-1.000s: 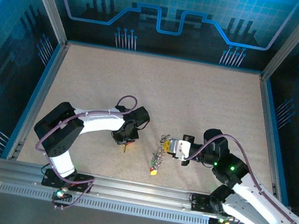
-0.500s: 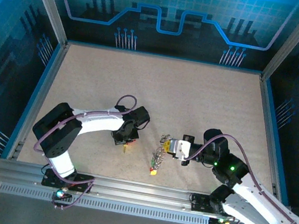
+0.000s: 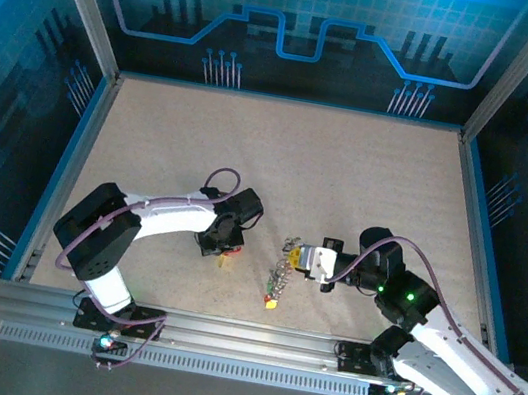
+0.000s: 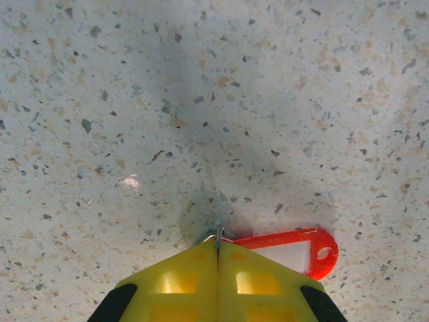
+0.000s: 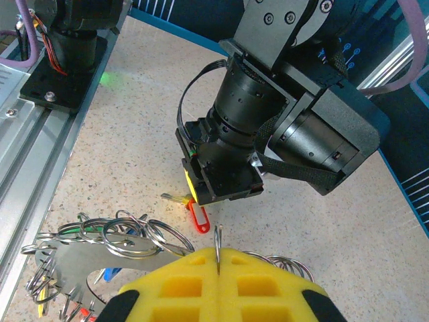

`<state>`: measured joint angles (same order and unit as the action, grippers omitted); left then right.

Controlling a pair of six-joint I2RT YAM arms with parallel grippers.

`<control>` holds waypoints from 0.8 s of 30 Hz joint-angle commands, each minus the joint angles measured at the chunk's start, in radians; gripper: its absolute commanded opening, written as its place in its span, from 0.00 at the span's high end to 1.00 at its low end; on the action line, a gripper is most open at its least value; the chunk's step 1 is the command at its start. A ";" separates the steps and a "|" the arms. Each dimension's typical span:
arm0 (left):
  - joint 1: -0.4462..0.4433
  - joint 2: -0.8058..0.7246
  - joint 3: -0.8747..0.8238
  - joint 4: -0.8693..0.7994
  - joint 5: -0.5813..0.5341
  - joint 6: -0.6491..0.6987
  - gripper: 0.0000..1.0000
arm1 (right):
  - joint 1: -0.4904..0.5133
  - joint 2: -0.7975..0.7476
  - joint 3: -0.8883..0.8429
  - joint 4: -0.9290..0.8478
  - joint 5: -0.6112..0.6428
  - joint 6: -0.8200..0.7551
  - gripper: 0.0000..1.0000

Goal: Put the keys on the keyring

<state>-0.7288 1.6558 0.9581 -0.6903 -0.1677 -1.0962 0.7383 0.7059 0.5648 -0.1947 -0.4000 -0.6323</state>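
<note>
Your left end effector (image 4: 218,247) is pressed together on a thin metal sliver at the end of the red plastic-tagged key (image 4: 288,245), which lies flat on the speckled surface (image 4: 201,100). Your right end effector (image 5: 218,255), also pressed together, pinches a thin wire loop (image 5: 218,235) of the shiny silver, jagged flat-band metal keyring (image 5: 80,258), which lies between the two arms. If you lift on so slight a hold, the key may swivel or slip out. Count: two end effectors, one red key, one keyring. Its overlapping loops cannot be counted.
</note>
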 commanded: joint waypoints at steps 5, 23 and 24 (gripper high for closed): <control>-0.003 -0.007 -0.017 0.001 -0.029 0.030 0.92 | -0.009 -0.011 0.035 0.017 -0.005 0.012 1.00; -0.001 0.052 0.012 0.017 -0.017 0.056 0.89 | -0.008 -0.010 0.038 0.015 -0.007 0.012 1.00; 0.000 0.057 0.014 0.018 -0.014 0.058 0.88 | -0.009 -0.011 0.038 0.015 -0.008 0.012 1.00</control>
<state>-0.7288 1.6787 0.9600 -0.6701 -0.1864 -1.0615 0.7383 0.7059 0.5648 -0.1947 -0.4000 -0.6323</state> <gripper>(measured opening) 0.119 0.046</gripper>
